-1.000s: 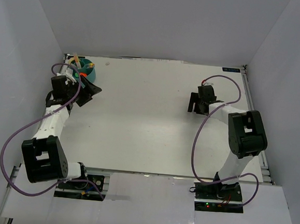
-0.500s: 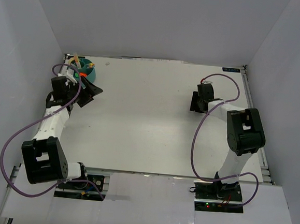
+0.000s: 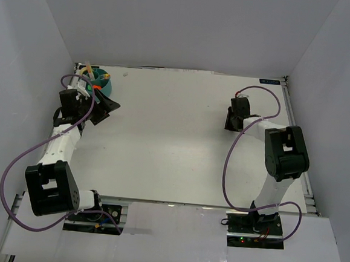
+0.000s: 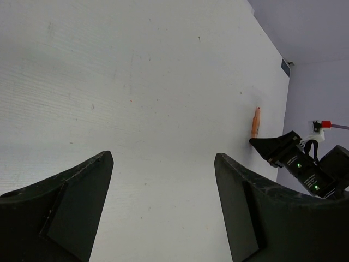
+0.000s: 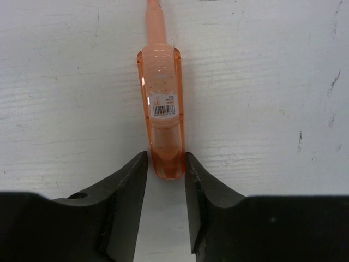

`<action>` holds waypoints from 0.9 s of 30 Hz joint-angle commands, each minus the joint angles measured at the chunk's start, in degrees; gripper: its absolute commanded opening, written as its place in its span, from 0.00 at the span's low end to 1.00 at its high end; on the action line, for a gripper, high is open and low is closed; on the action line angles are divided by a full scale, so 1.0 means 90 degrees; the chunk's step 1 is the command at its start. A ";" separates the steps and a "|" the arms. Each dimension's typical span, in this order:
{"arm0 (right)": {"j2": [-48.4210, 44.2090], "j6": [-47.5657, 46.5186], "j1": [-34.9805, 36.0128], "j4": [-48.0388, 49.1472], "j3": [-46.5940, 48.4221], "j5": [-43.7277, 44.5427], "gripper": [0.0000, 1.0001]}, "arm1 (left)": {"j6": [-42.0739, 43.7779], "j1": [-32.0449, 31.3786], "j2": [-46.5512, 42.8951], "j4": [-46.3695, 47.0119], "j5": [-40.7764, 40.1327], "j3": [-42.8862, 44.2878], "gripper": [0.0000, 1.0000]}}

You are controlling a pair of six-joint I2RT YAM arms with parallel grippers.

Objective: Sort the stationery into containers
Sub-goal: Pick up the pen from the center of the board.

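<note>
Holds the left arm [image 3: 62,140] bent toward the far left corner, left gripper [image 4: 163,158] spread wide. Reaches forward with the right arm [image 3: 285,155], right gripper [image 5: 166,156] pitched down, narrowed to a slim gap.

White table [image 3: 174,137] is lying flat beneath the right gripper [image 5: 166,164], its painted surface showing fine scratches and dark scuffs [image 5: 334,82] off to one side of the fingertips. A small blue label [image 3: 270,82] is sitting at the table's far edge, beyond the right gripper and apart from it. A dark speck [image 3: 125,74] is showing on the tabletop just past the left gripper [image 4: 163,158]. Plain grey-white walls [image 3: 183,28] are standing around the table, beyond and outboard of both.
</note>
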 commanded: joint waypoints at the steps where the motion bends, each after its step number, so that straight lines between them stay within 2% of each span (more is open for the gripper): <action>1: 0.0281 0.0110 0.0000 -0.0269 0.0030 -0.0121 0.36 | -0.0019 0.0016 -0.0224 0.0178 0.0214 -0.0055 0.86; 2: 0.0281 0.0100 0.0000 -0.0269 0.0030 -0.0131 0.26 | -0.0039 0.0006 -0.0204 0.0197 0.0244 -0.0055 0.86; 5: 0.0242 0.0081 0.0000 -0.0269 -0.0028 -0.0180 0.23 | -0.0078 0.0006 -0.0185 0.0236 0.0322 -0.0055 0.86; 14: -0.0636 -0.0504 0.0576 -0.0259 -0.0468 -0.0385 0.21 | -0.0166 -0.0228 0.0118 0.0305 0.0732 -0.0035 0.86; 19: -0.1515 -0.0973 0.1230 -0.0474 -0.0605 -0.0551 0.21 | -0.0263 -0.0716 0.0235 0.0324 0.1122 -0.0084 0.87; 23: -0.2130 -0.1383 0.1747 -0.0484 -0.0663 -0.1107 0.22 | -0.0429 -0.0980 0.0187 0.0402 0.1639 -0.0201 0.87; 27: -0.2579 -0.1920 0.2538 -0.0533 -0.0595 -0.1352 0.22 | -0.0693 -0.1389 -0.0077 0.0529 0.1738 -0.0231 0.87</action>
